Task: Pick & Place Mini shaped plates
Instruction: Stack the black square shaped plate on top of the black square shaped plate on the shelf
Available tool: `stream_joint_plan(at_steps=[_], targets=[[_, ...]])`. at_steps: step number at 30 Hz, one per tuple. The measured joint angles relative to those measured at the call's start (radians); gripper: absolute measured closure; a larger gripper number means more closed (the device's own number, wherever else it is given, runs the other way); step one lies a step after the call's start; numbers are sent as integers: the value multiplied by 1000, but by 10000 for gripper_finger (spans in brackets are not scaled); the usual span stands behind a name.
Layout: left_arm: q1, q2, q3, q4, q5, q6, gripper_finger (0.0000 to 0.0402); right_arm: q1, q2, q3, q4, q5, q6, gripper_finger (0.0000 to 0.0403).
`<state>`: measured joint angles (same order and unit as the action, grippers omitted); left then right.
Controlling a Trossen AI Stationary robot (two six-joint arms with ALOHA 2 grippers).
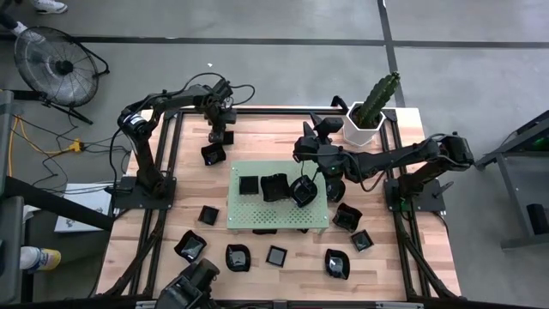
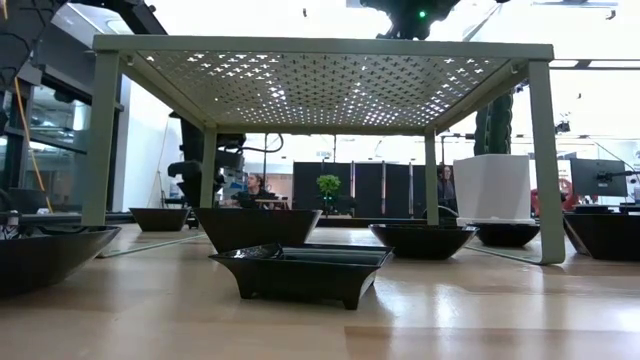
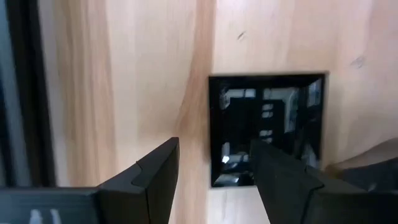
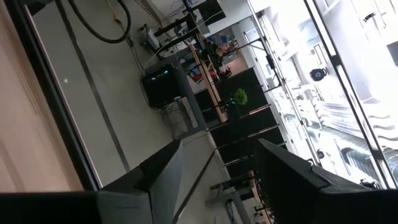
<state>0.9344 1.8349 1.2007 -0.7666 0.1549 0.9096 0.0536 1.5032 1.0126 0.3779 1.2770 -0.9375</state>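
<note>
A wooden table (image 1: 257, 120) carries black mini plates (image 1: 276, 255), a green perforated board (image 1: 257, 215) and a white pot (image 1: 360, 130).

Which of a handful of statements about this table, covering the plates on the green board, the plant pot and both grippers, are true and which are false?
1. Three black plates sit on the green perforated board. True: a square plate, a second plate and a third plate.
2. The white plant pot stands on the green board. False: it stands on the wooden table at the far right corner, off the board.
3. The left gripper is open above a square black plate. True.
4. The right gripper is shut on a plate. False: its fingers stand apart with nothing between them.
5. All the black plates are on the board. False: many lie on the table around it.
</note>
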Motion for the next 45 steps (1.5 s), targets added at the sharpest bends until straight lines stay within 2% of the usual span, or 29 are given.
stream_joint_plan(at_steps=[2,8,31,41,45], targets=[[0,2,0,2,22,0,208,0,0,0,0,0,6,206],[0,36,-1,0,-4,-2,208,0,0,0,0,0,5,206],[1,38,-1,7,-17,2,211,0,0,0,-1,-4,5,206],[1,38,0,10,-19,2,292,0,0,0,-1,-6,5,206],[1,38,0,12,-19,-2,312,0,0,0,-1,-6,5,206]])
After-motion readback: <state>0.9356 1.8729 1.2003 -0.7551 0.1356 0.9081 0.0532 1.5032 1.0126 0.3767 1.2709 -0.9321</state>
